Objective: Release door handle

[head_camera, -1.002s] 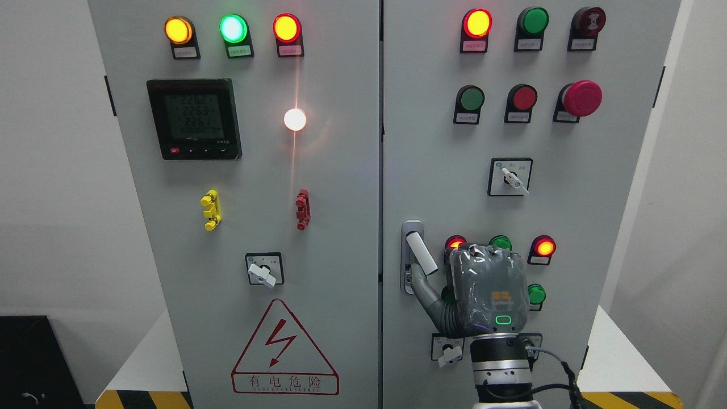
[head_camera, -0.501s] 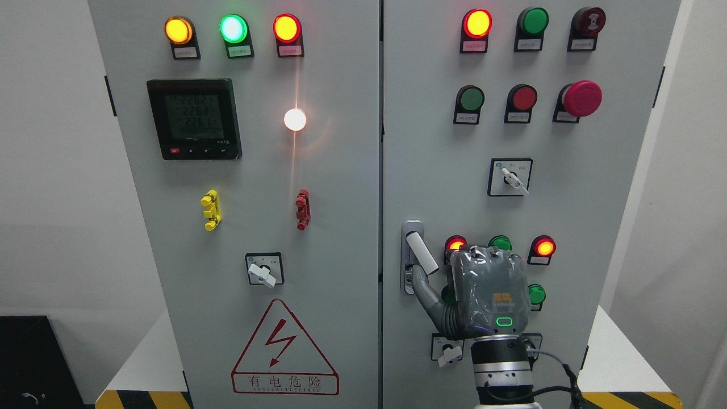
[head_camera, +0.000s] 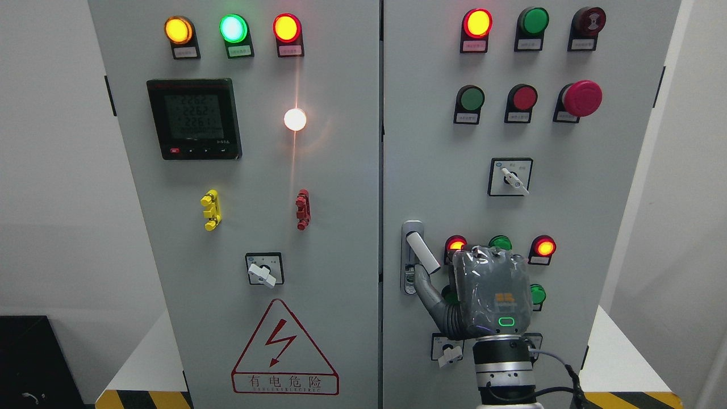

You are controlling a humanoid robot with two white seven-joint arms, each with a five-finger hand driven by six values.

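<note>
The white lever door handle (head_camera: pixel 423 253) sits on the left edge of the right cabinet door (head_camera: pixel 431 142), tilted with its free end down and to the right. My right hand (head_camera: pixel 489 292) comes up from the bottom edge, back toward the camera, just right of the handle. Its thumb (head_camera: pixel 427 288) stretches up-left and ends right below the handle's free end. The whole lever shows and nothing is wrapped around it. The other fingers are hidden behind the back of the hand. My left arm does not appear.
Lit red lamps (head_camera: pixel 456 244) (head_camera: pixel 544 247) and green buttons (head_camera: pixel 537 294) sit around the hand. A rotary switch (head_camera: pixel 448 353) is beside the wrist, another (head_camera: pixel 511 177) higher up. The left door (head_camera: pixel 255 170) carries a meter, lamps and a warning triangle.
My right hand has barely moved. The handle has tilted very slightly further to the right.
</note>
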